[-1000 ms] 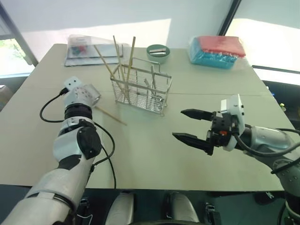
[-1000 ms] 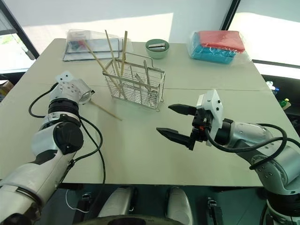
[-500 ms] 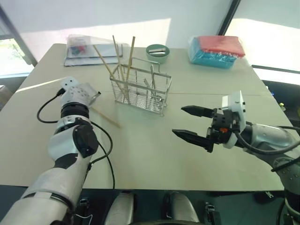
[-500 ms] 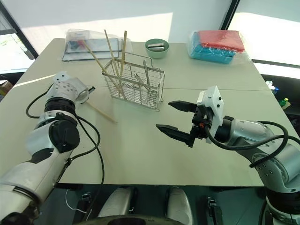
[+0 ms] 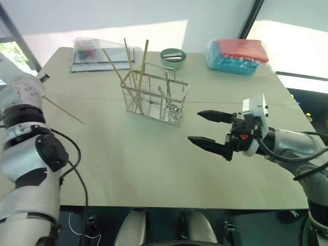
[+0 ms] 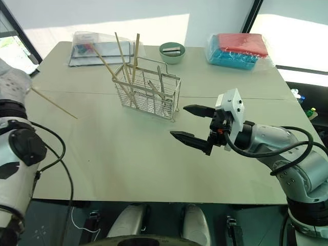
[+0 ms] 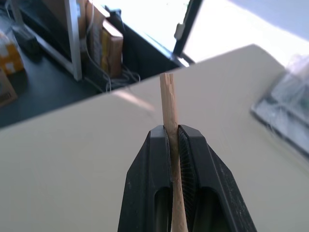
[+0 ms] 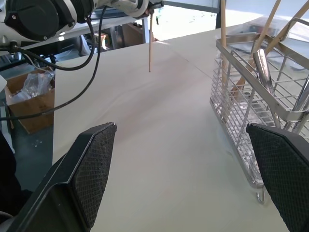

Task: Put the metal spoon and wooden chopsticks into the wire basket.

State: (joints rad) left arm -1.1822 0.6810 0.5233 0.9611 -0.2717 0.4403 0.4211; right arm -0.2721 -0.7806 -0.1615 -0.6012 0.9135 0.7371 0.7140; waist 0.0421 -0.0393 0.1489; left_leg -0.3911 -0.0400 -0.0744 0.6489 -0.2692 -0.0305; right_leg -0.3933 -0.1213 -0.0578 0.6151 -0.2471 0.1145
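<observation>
The wire basket stands upright at the table's middle back. Three wooden chopsticks lean in its left end. A shiny metal handle, apparently the metal spoon, stands among slim metal pieces in its right part. My left gripper is raised at the far left, shut on one more chopstick. That stick slants down through the air over the table, well left of the basket. My right gripper hovers open and empty to the right of the basket, its fingers wide apart.
A pale-green bowl sits behind the basket. A red and blue plastic pack lies at the back right, a clear packet at the back left. Boxes and a dark floor lie beyond the table's left edge.
My left arm has swung up and to the left, lifting the chopstick off the table beside the basket. The right gripper has stayed open and nearly still.
</observation>
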